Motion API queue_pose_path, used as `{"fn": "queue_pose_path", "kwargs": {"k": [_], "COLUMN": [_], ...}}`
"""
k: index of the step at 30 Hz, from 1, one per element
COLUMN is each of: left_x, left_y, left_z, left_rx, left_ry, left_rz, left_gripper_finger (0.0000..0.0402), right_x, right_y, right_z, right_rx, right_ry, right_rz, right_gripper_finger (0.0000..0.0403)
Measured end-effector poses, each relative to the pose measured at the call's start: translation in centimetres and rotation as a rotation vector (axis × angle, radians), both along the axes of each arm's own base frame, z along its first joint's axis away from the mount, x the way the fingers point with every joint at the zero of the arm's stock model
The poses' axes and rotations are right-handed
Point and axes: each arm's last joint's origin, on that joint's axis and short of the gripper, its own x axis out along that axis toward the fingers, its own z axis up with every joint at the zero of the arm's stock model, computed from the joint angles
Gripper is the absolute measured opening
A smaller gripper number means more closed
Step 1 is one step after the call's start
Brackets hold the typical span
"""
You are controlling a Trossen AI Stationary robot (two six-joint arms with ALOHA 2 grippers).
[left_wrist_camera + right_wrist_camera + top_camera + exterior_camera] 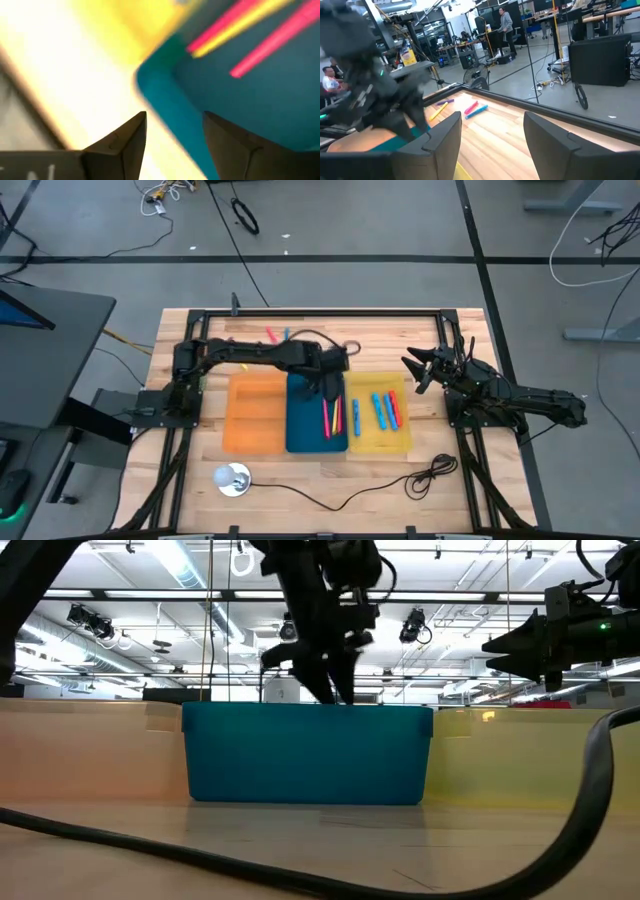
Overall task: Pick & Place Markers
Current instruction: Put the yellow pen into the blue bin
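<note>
Two pink markers [326,418] and a yellow one [337,416] lie flat in the blue tray [300,435]. Blue and red markers [384,410] lie in the yellow tray [400,442]. Loose markers [271,335] rest on the wood near the table's far edge; the right wrist view shows them as pink [471,107], blue and yellow. My left gripper [328,390] hovers open over the blue tray's far end, with nothing between its fingers [131,140]; below them are the tray's corner [162,95] and pink markers [270,42]. My right gripper [412,366] waits open at the table's right.
An orange tray [255,412] lies left of the blue one. A white round object [232,478] and a black cable [400,480] lie near the table's front edge. In the low view the blue tray's front wall [305,755] stands ahead, with the cable [560,840] crossing in front.
</note>
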Motion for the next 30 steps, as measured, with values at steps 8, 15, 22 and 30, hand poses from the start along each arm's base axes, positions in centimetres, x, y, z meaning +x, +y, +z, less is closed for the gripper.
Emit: {"fn": "queue_pose_path", "kwargs": {"k": [8,15,22,30], "left_x": [-2.2,-4.4,-5.9,-6.0], "left_y": [2.3,3.4,4.2,4.7], "left_z": [3.4,4.2,4.5,4.5], "left_rx": [-0.061,-0.175,-0.387,-0.596], "left_ry": [-0.182,-0.197,-0.154,-0.107], "left_rz": [0.620,1.014,1.322,1.452], "left_gripper_finger": [0.0195,0.0195,0.0198,0.0255], "right_x": [0.0,0.0,0.0,0.0], "right_y": [0.0,0.0,0.0,0.0], "right_z": [0.0,0.0,0.0,0.0], "right_rx": [0.000,0.000,0.000,0.000], "right_ry": [0.000,0.000,0.000,0.000], "right_rz": [0.000,0.000,0.000,0.000], "right_gripper_finger": [0.0215,0.0215,0.0215,0.0215]}}
